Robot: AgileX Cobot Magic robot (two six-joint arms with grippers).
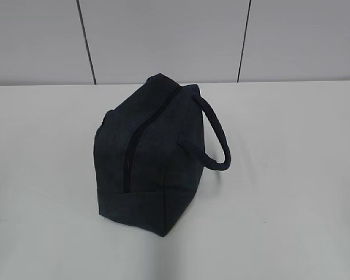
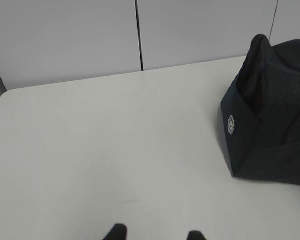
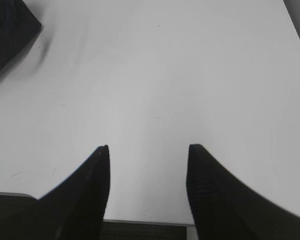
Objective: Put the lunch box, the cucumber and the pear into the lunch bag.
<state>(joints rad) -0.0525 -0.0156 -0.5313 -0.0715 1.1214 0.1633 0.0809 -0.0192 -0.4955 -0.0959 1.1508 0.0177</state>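
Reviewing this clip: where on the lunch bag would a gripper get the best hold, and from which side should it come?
Grip the loop handle of the lunch bag. It arches clear of the bag's right side in the exterior view, leaving a gap for fingers. The right gripper, open over bare table, is probably best placed, coming in from the right. The bag's soft walls offer less to pinch.

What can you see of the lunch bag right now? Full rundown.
The lunch bag is dark navy soft fabric, boxy, standing on the white table near its middle. A long zipper runs along its top and looks shut. A loop handle arcs off its right side. A small white round logo marks one end. Neither gripper touches it.
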